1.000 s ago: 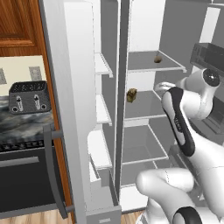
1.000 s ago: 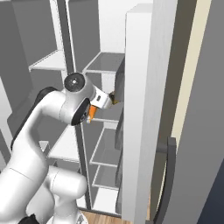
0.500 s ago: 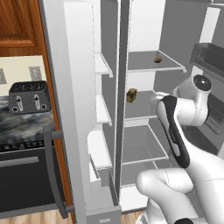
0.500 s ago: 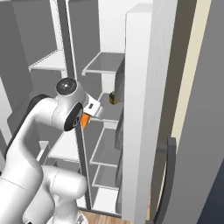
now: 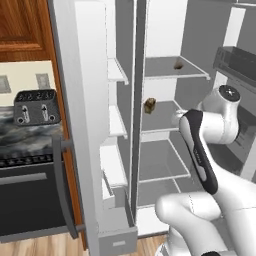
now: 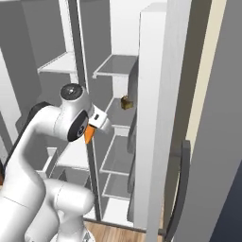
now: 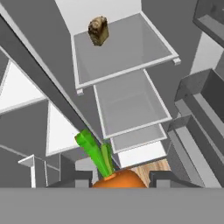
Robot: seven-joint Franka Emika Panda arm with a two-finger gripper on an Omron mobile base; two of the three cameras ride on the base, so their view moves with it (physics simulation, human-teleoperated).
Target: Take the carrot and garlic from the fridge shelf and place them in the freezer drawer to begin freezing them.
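A: Left base view — any writing? Arm pose?
B: No legible text is seen. The white arm is raised from the lower right, elbow bent, wrist turned toward the open fridge. The garlic (image 5: 178, 64) is seen on the upper fridge shelf (image 5: 192, 74); a boxy tan-brown item (image 5: 149, 105) is seated on the shelf below. The freezer drawer (image 5: 117, 231) is pulled open at the bottom left. A toaster (image 5: 35, 106) is parked on the counter to the left.

A: Right base view?
B: No labels are read. The carrot (image 6: 88, 133) is seen as an orange tip under the wrist, at the gripper (image 6: 94, 128). The boxy item (image 6: 125, 102) is placed just beyond, on a middle shelf.

A: Hand view — pincer state?
B: The carrot (image 7: 114, 174) is clamped between the fingertips (image 7: 78, 179), green tuft pointed up. The boxy item (image 7: 98, 30) is seen ahead on a shelf, well apart from the carrot.
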